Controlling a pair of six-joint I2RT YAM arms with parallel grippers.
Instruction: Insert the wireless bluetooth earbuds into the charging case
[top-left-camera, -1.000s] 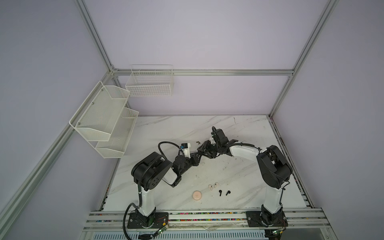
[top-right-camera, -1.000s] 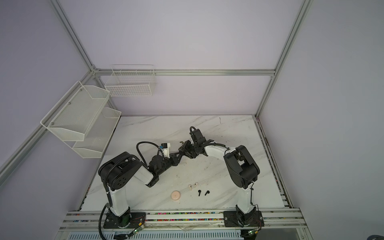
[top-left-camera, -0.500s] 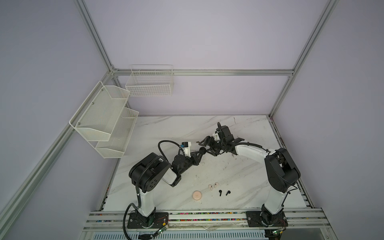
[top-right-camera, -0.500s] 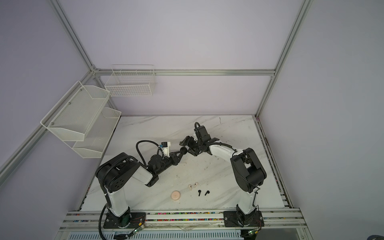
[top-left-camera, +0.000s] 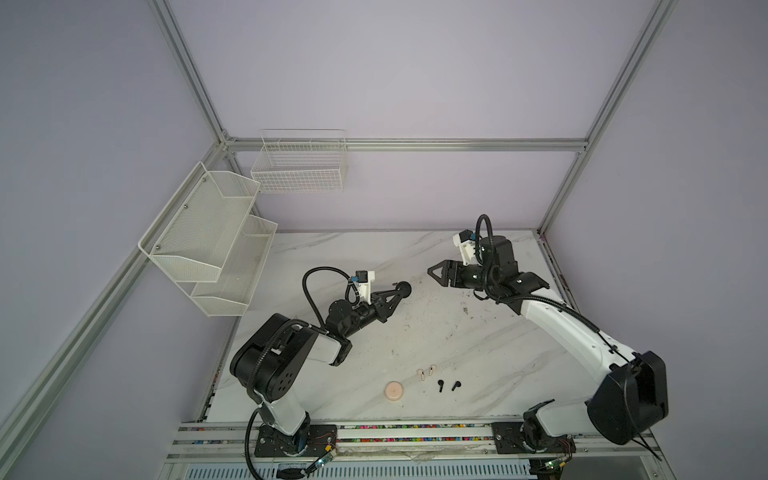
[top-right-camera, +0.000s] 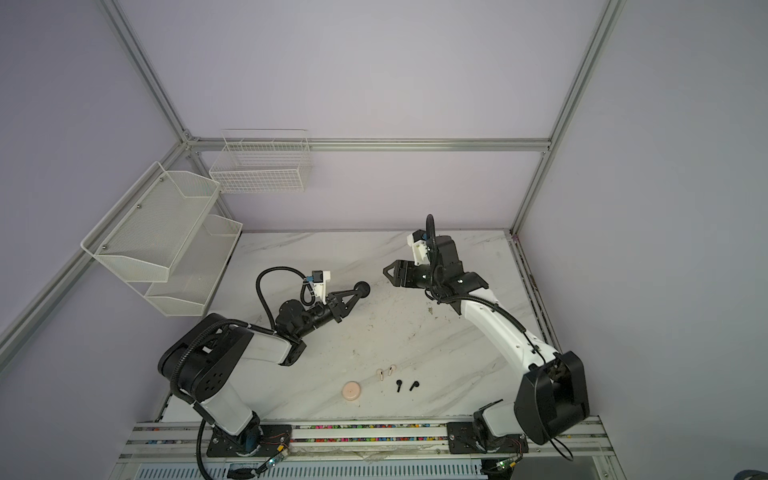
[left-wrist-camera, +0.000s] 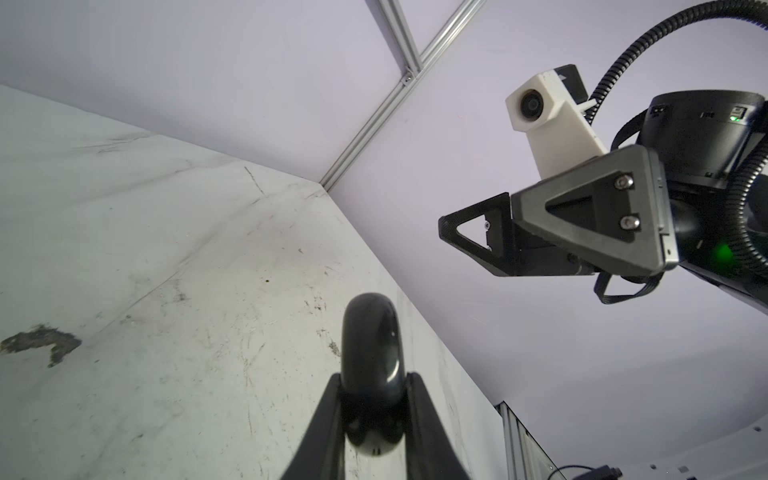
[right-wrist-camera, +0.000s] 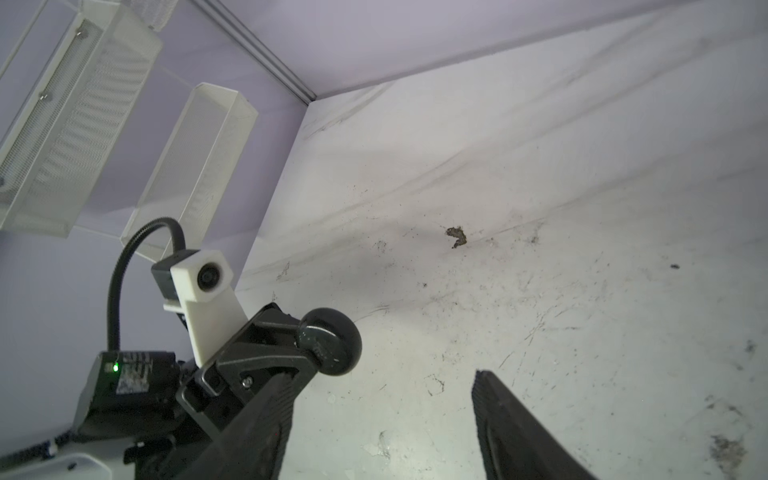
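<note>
1. The left gripper (top-left-camera: 397, 291) is clamped shut on a glossy black round charging case (left-wrist-camera: 372, 332). It holds the case edge-on in the air above the middle of the white marble-patterned table (top-left-camera: 457, 332). The lid looks closed.
2. The right gripper (top-left-camera: 433, 273) stands wide open and empty, facing the case from near the table's back right corner.
3. Two tiny black short-stemmed earbuds (top-left-camera: 440, 386) and two pale pink short-stemmed earbuds (top-left-camera: 421, 375) lie near the front edge, well apart from both grippers. A pale pink round charging case (top-left-camera: 394, 392) lies just beside them.
4. Risk: the case is slick and pinched near its rim, so prying at the lid could twist it or pop it loose.
5. Risk: a slightly off-centre pinch could flick an earbud over the front edge.
6. Risk: a pink earbud could go into the black case.
</note>
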